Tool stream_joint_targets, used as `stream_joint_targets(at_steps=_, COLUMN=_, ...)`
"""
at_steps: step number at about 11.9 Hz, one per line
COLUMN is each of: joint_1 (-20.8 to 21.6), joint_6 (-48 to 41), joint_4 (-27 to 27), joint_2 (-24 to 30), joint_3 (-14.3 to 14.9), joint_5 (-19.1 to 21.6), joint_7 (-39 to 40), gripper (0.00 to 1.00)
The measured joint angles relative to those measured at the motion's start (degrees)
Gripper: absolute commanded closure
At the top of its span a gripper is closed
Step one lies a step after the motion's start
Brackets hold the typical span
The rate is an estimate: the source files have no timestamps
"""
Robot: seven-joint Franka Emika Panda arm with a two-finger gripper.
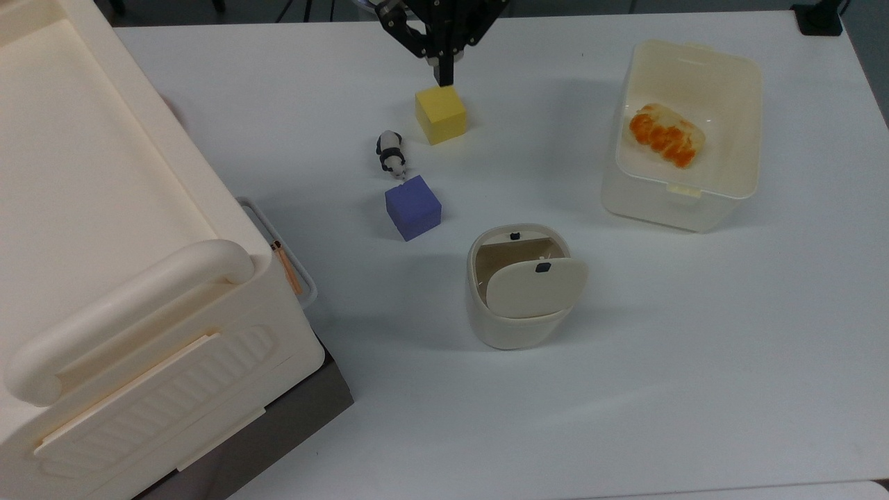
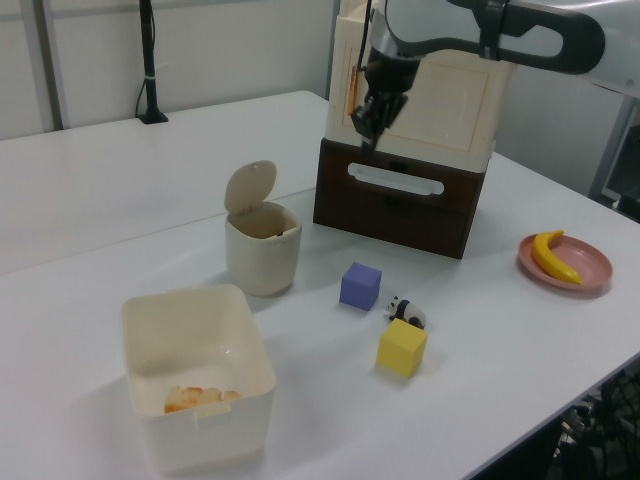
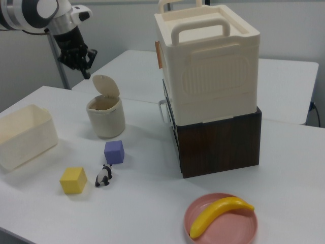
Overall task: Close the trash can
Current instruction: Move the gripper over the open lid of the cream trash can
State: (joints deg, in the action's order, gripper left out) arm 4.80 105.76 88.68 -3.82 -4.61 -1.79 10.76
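On the white desk [image 1: 694, 361], the trash can [image 1: 515, 318] is seen near the middle, lid [image 1: 535, 287] raised, while the gripper [image 1: 444, 69], jaws pressed together, is held high by the far edge; an approach toward the lid is judged next.

**Blocks, toys and boxes on the white table**

Mid-frame in the top view, a yellow cube [image 1: 440, 112], a toy panda [image 1: 391, 154] and a purple cube [image 1: 412, 207] run in a line. Upper right, a cream tub [image 1: 679, 198] holds orange-glazed bread [image 1: 666, 135]. A handled cream box [image 3: 210, 56] tops a dark cabinet [image 3: 219, 143]; lower right in the right view, a banana [image 3: 219, 213] lies on a pink plate [image 3: 199, 210].
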Motion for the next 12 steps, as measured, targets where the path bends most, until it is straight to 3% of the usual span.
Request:
stream_joint_targets(at_steps=4, joint_1=-0.01, joint_6=17.71, joint_4=0.69, joint_2=-4.31, joint_3=-0.02, joint_5=1.05, joint_7=3.53, gripper=1.0)
stream_joint_targets(at_steps=7, joint_1=-0.08, joint_6=27.87, joint_4=0.59, joint_2=-10.55, joint_3=0.02, joint_5=1.06, joint_7=6.57, gripper=1.0)
stream_joint_targets(at_steps=12, joint_1=0.01, joint_6=30.01, joint_4=-5.9, joint_2=-16.64, joint_3=-0.86, joint_5=1.96, joint_7=8.28, gripper=1.0)
